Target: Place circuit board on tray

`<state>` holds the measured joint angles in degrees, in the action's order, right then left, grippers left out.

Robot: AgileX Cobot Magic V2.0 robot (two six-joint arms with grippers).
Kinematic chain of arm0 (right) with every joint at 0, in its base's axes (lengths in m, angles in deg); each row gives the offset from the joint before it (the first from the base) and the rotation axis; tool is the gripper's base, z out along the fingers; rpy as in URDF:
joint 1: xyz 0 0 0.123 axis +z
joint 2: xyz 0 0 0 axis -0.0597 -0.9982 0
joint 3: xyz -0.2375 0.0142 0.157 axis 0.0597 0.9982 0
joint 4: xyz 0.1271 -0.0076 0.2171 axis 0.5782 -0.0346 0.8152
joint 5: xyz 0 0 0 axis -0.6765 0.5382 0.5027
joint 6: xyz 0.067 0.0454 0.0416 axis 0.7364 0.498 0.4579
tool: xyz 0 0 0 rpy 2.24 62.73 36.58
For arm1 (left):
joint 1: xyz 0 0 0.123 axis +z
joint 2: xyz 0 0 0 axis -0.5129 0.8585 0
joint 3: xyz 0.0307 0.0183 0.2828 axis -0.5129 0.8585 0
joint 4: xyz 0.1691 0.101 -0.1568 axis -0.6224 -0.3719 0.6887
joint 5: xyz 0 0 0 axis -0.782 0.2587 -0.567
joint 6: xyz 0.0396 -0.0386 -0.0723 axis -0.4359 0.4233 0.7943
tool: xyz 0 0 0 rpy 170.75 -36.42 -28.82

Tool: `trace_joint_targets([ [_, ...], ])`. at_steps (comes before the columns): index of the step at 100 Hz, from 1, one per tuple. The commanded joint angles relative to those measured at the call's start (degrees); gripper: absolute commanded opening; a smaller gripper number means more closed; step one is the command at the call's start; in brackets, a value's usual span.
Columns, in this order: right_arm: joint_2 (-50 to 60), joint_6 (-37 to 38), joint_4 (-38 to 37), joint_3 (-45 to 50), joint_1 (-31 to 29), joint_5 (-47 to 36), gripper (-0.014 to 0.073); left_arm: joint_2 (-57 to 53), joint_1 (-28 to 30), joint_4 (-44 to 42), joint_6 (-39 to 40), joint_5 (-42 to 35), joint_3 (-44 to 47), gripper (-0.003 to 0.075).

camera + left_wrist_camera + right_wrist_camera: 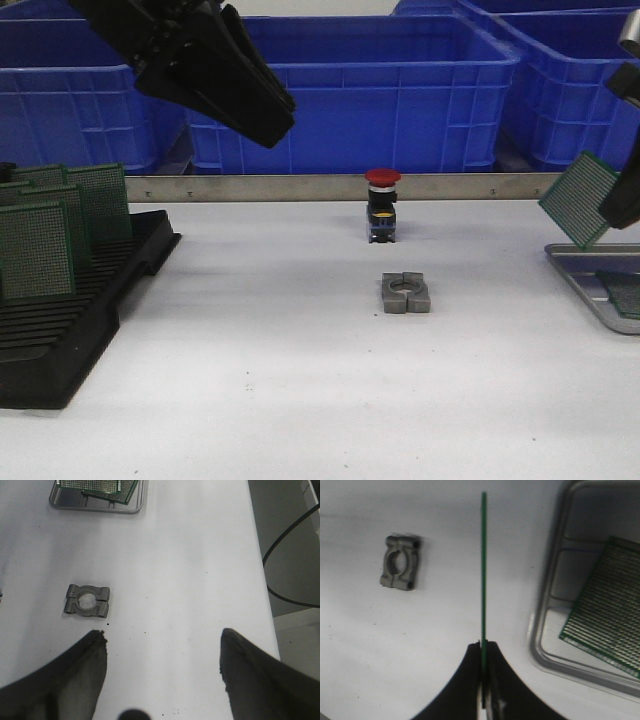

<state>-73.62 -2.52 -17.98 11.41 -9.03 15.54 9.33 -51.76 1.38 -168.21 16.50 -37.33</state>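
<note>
My right gripper (483,645) is shut on a green circuit board (483,565), seen edge-on in the right wrist view. In the front view that board (578,200) hangs tilted just above the back-left corner of the silver-grey tray (580,275) at the far right. The tray (545,630) holds another green board (605,625). In the left wrist view the tray (95,506) shows with boards (100,487) on it. My left gripper (162,640) is open and empty, raised high at the upper left of the front view (265,115).
A black slotted rack (70,320) at the left holds several upright green boards (60,225). A grey metal clamp block (406,293) lies mid-table. A red-capped push button (382,205) stands behind it. Blue bins (350,90) line the back behind a metal rail.
</note>
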Motion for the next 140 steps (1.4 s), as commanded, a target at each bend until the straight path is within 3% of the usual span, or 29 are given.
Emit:
trace_joint_targets([
  [1, 0.0, -0.1, 1.7, -1.6, -2.2, -0.1, -0.0065, -2.4, -0.5, 3.9, 0.3, 0.5, -1.8, 0.0463],
  [26, -3.3, -0.1, 1.7, -1.6, -3.7, -3.5, -0.0060, -2.4, -0.5, 3.9, 0.3, 0.5, -1.8, 0.0463],
  [33, -3.7, -0.1, 1.7, -1.6, -3.7, -4.0, -0.0020, -2.4, -0.5, 3.9, 0.3, 0.5, -1.8, 0.0463],
  [42, -4.1, -0.1, 1.7, -1.6, -3.7, -3.8, 0.0089, -2.4, -0.5, 3.9, 0.3, 0.5, -1.8, 0.0463],
  [59, -4.3, -0.1, 1.4, -1.7, -3.7, -4.4, 0.0384, -2.4, -0.5, 3.9, 0.3, 0.5, -1.8, 0.0463],
  [72, -4.3, -0.2, 0.8, -2.1, -3.9, -5.1, 0.0470, -2.4, -0.5, 3.9, 0.3, 0.5, -1.8, 0.0463],
  [105, 0.3, -0.5, -5.3, -6.3, -6.0, -1.7, 0.0436, -2.7, -0.3, 3.9, 0.4, 0.5, -3.5, 0.0448],
  [112, 2.7, -0.8, -5.3, -6.2, -5.6, -3.3, 0.0332, -2.7, -0.1, 3.8, 2.6, 0.5, -4.9, 0.0356],
  [126, 8.7, -2.1, -5.3, -4.1, -3.9, -7.6, -0.0041, -3.1, 1.8, 3.2, 10.2, 2.9, -7.5, -0.0016],
  [127, 9.4, -2.7, -5.3, -3.8, -3.7, -7.7, -0.0073, -3.2, 1.9, 3.2, 10.3, 3.3, -7.6, -0.0017],
  [140, 15.6, -3.8, -4.4, -0.6, -1.6, -10.6, -0.0060, -3.2, 4.8, 3.1, 15.6, 7.6, -9.4, -0.0020],
])
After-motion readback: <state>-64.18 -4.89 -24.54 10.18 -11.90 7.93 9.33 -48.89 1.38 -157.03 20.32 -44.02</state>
